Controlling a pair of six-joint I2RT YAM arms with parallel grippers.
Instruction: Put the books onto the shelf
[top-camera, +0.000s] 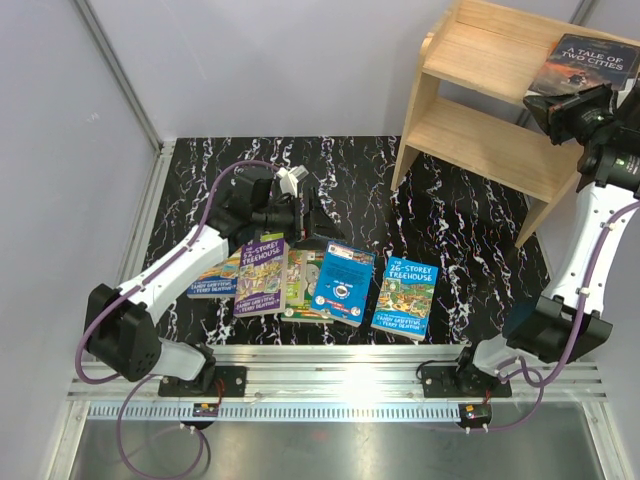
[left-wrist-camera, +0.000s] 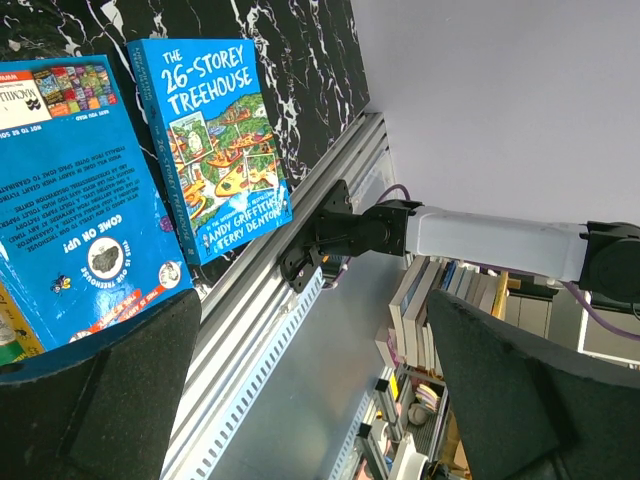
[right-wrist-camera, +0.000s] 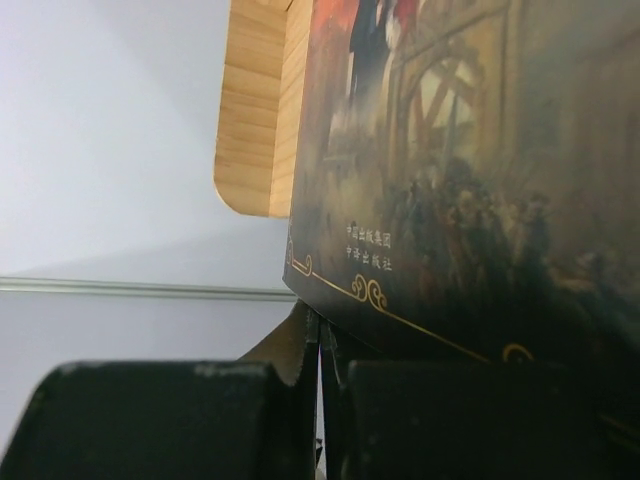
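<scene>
dark book (top-camera: 585, 62): lay flat on top tier of shelf (top-camera: 480, 135), near corner jutting past the front edge. probably placed so to leave that corner free for fingers while the book was slid home.

right gripper (right-wrist-camera: 320, 372): raised to top-tier height, jaws pressed together at that corner. seemingly there to nudge or let go of the book.

left gripper (top-camera: 312, 222): jaws spread fully wide, nothing between them, hung well above the row on the table (top-camera: 470, 260). likely poised so for the next pick.

blue book (top-camera: 343, 283): lay back cover up, directly under the left gripper, overlapping its neighbour. judged the likeliest next pick, being uppermost.

26-storey book (top-camera: 406, 297): lay face up, apart at the right end of the row, near the rail.

purple book (top-camera: 262, 275): lay face up, resting partly over another to its left.

green book (top-camera: 302, 285): wedged between purple and blue, only a strip shown.

hidden or unclear:
- could not tell from the wrist view whether the shut jaws nipped the dark book or merely touched it.
- dark cover blurred at close range, small print unreadable, far side cut off by the frame in the top view.
- leftmost book mostly covered, title unreadable.
- full count in the row uncertain because of the overlaps.
- lower tier seen bare where visible, its right end masked by the right arm.
</scene>
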